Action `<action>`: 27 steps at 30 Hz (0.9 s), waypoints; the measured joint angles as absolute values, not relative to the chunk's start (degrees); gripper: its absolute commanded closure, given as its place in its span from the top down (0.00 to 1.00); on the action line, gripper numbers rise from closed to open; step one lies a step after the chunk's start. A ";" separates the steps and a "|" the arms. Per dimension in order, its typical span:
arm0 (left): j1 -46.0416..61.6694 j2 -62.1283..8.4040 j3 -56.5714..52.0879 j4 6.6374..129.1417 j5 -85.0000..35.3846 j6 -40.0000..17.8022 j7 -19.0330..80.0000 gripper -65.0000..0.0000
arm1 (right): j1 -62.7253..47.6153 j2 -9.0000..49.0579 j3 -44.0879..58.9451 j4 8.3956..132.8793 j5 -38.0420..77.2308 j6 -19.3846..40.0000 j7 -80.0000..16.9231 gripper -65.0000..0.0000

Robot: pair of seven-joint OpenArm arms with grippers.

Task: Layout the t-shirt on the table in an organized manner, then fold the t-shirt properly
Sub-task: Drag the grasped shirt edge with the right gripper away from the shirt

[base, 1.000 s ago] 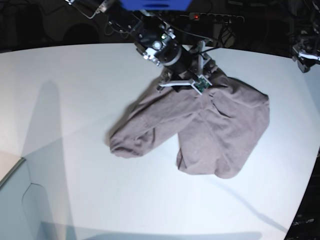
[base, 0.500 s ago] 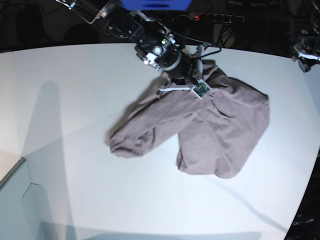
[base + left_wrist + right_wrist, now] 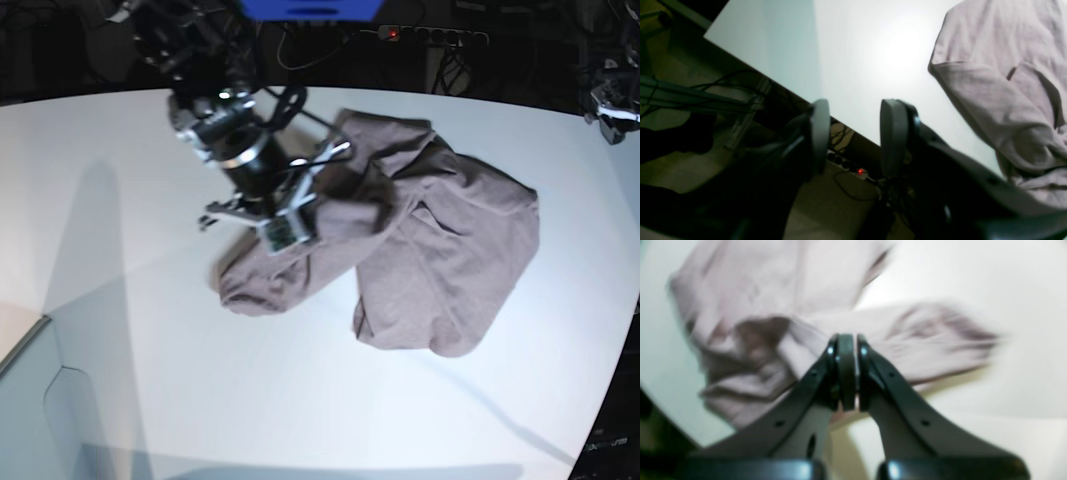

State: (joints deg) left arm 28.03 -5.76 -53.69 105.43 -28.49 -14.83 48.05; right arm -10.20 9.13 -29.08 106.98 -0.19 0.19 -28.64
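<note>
The dusty mauve-grey cotton t-shirt (image 3: 440, 250) is lying crumpled on the far half of the large white curved-edged surface (image 3: 150, 350). The right arm's black fingers (image 3: 846, 370) are pressing together, seemingly pinching a fold of the shirt, though blur is hiding the contact. The left arm's grey-padded fingers (image 3: 820, 133) are standing spread and empty at the surface's far edge, just beside the shirt.

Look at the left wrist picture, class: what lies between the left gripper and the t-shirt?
Only bare white table. The left gripper hangs open by the table's edge, apart from the t-shirt, as the left wrist view shows.
</note>
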 measured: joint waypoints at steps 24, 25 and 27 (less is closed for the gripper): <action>19.84 -5.76 -51.29 105.19 -28.40 -14.81 48.45 0.44 | -20.86 7.86 16.38 113.80 0.10 0.23 -27.94 0.00; 19.84 -5.69 -50.09 105.19 -28.36 -14.81 48.45 0.49 | -20.99 7.70 16.95 113.10 0.05 0.21 -28.14 0.00; 20.12 -5.67 -46.85 105.19 -28.14 -14.61 48.66 0.62 | -21.52 7.68 16.80 111.48 0.12 0.23 -28.32 0.00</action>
